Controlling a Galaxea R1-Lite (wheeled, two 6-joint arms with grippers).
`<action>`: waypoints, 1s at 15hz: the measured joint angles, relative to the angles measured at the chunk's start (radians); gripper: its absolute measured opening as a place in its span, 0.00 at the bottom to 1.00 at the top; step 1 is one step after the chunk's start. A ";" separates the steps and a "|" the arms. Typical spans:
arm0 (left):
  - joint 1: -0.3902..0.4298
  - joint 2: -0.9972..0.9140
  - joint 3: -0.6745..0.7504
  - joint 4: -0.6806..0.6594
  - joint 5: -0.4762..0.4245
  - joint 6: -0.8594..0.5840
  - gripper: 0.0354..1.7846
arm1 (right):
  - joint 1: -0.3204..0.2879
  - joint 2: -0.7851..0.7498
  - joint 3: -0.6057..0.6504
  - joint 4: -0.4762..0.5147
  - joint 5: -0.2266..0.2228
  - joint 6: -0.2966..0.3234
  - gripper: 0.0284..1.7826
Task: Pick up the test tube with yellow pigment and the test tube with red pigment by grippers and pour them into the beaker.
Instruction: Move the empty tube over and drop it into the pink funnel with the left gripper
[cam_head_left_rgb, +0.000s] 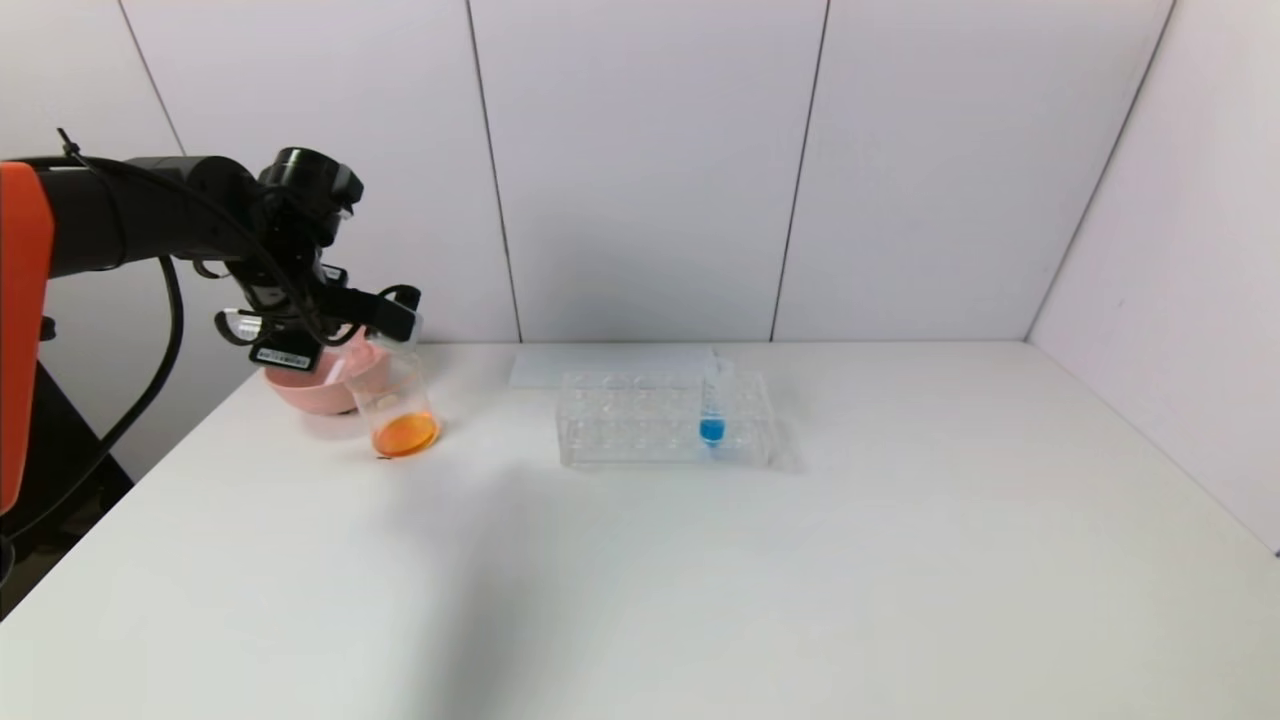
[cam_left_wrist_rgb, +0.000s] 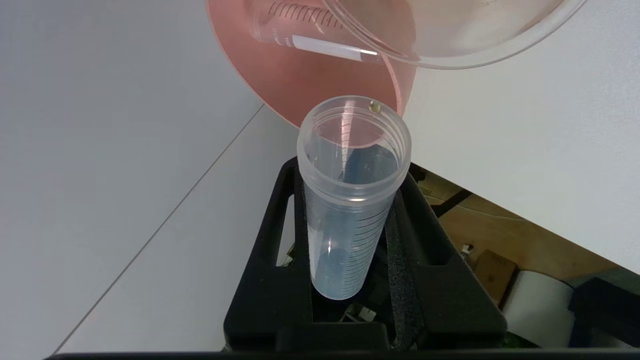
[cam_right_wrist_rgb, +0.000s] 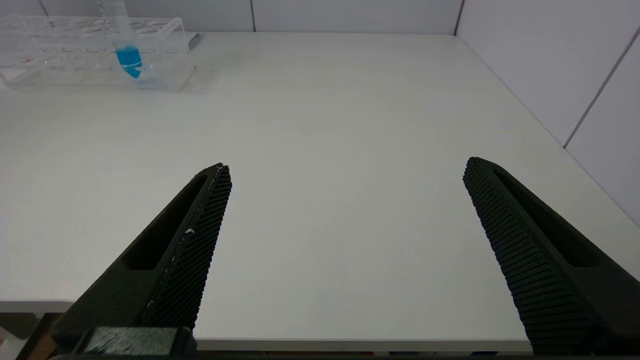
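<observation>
My left gripper (cam_head_left_rgb: 395, 322) is shut on a clear, empty test tube (cam_head_left_rgb: 405, 333), held tipped with its mouth beside the beaker (cam_head_left_rgb: 393, 395). In the left wrist view the tube (cam_left_wrist_rgb: 350, 200) sits between the black fingers (cam_left_wrist_rgb: 270, 240), with one small yellowish drop on its rim. I cannot tell which pigment it held. The beaker holds orange liquid (cam_head_left_rgb: 405, 433); its rim shows in the left wrist view (cam_left_wrist_rgb: 450, 60). A second empty tube (cam_left_wrist_rgb: 310, 42) lies in the pink bowl (cam_left_wrist_rgb: 280, 95). My right gripper (cam_right_wrist_rgb: 345, 172) is open and empty over the table's front edge.
The pink bowl (cam_head_left_rgb: 310, 392) stands just behind the beaker at the far left. A clear tube rack (cam_head_left_rgb: 640, 425) with a blue-liquid tube (cam_head_left_rgb: 713, 405) stands mid-table, also in the right wrist view (cam_right_wrist_rgb: 127, 50). A white sheet (cam_head_left_rgb: 600, 365) lies behind the rack.
</observation>
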 joint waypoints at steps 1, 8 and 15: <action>0.002 -0.006 0.000 -0.026 -0.018 -0.005 0.23 | 0.000 0.000 0.000 0.000 0.000 0.000 0.95; 0.031 -0.067 0.000 -0.118 -0.259 -0.311 0.23 | 0.000 0.000 0.000 0.000 0.000 0.000 0.95; 0.053 -0.131 0.005 -0.281 -0.325 -0.876 0.23 | 0.000 0.000 0.000 0.000 0.000 0.000 0.95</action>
